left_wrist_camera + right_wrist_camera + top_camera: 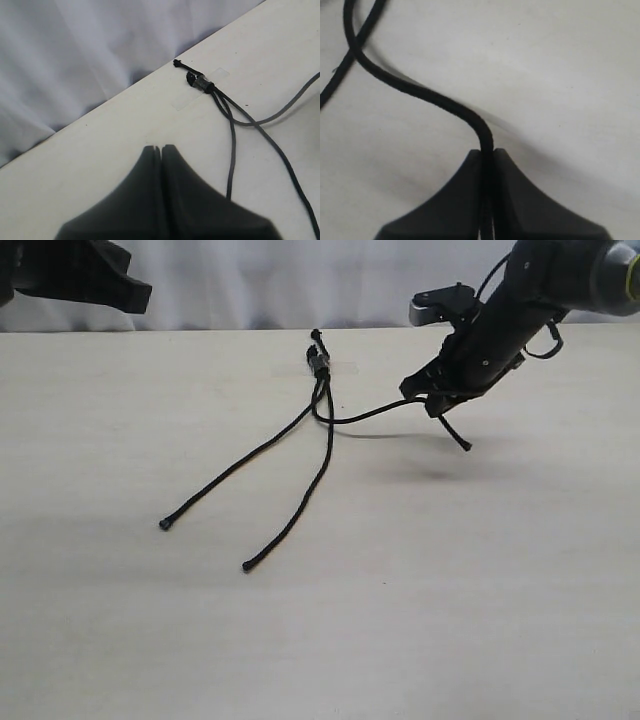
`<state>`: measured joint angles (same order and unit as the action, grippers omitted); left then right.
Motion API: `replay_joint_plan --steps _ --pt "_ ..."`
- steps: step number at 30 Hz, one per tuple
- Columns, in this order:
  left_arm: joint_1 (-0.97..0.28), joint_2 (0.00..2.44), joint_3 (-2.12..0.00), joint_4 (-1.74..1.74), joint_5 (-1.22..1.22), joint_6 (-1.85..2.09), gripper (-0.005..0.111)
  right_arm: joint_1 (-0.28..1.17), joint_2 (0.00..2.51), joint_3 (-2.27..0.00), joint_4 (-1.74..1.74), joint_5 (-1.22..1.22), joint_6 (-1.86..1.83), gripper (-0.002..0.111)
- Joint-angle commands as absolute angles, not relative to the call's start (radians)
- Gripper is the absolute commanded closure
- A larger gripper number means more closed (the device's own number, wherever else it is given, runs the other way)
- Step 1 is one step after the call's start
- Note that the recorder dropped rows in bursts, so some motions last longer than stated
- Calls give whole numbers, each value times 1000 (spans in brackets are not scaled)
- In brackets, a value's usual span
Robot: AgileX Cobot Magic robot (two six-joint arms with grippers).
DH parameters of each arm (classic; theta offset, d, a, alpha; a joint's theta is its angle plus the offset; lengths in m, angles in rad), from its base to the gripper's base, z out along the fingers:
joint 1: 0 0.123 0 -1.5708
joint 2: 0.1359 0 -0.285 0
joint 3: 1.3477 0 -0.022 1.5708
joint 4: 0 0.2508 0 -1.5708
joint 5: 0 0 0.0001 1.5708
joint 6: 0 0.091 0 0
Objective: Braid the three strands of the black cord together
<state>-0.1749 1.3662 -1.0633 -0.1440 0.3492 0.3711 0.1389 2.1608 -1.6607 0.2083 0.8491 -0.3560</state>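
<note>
Jaws of R gripper [487,151] clamped on one strand [372,416], lifted off table [480,590]. L gripper [161,148]: jaws together, empty. Other two strands [245,457] lie flat, splayed from taped knot [320,363].

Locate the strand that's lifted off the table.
Exterior view, right side: the lifted strand runs from the taped knot into the shut right pincer, its knobbed tip dangling below.

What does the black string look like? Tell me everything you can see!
The black cord is thin and rope-like, with a woven look. Its knotted end sits near the table's far edge, under clear tape. From there it splits into three strands, not braided yet. The left strand and middle strand lie flat, spreading apart, each ending in a small knob. The third strand curves sideways, raised off the table, into the shut right gripper, its tip dangling.
</note>
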Motion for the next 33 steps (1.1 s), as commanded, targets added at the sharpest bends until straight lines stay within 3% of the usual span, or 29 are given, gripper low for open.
replay_joint_plan --steps 1,3,6,11,14,16,19,22,24,25,26,29,33 --pt "-176 1362 -1061 -159 339 366 107 116 2172 -1660 163 801 -225 104" --pt "-176 1362 -1061 -172 339 366 107 116 2181 -1660 80 794 -133 102" --pt "-176 1367 -1061 -172 341 366 107 118 2191 -1660 -18 787 0 89" --pt "-176 1369 -1061 -174 337 366 107 118 2197 -1660 -15 774 13 55" --pt "-176 1369 -1061 -174 337 366 107 118 2193 -1663 -15 756 14 39" --pt "-176 1369 -1061 -179 339 366 107 116 2176 -1663 -19 751 0 34" --pt "-176 1369 -1061 -179 357 366 107 116 2121 -1663 -19 746 -10 39" --pt "-176 1369 -1061 -190 371 366 107 116 2044 -1648 -16 717 -14 56" --pt "-176 1370 -1061 -200 374 366 107 116 1974 -1598 -7 661 -14 77" --pt "-176 1374 -1061 -203 391 366 107 116 1903 -1514 17 586 -14 97" --pt "-176 1379 -1061 -214 391 366 107 116 1863 -1455 32 534 -10 104" --pt "-207 1447 -1061 -277 359 389 107 118 1668 -1125 69 161 -11 104" --pt "-348 1583 -1130 -275 428 398 106 118 1488 -907 69 -112 -14 104"
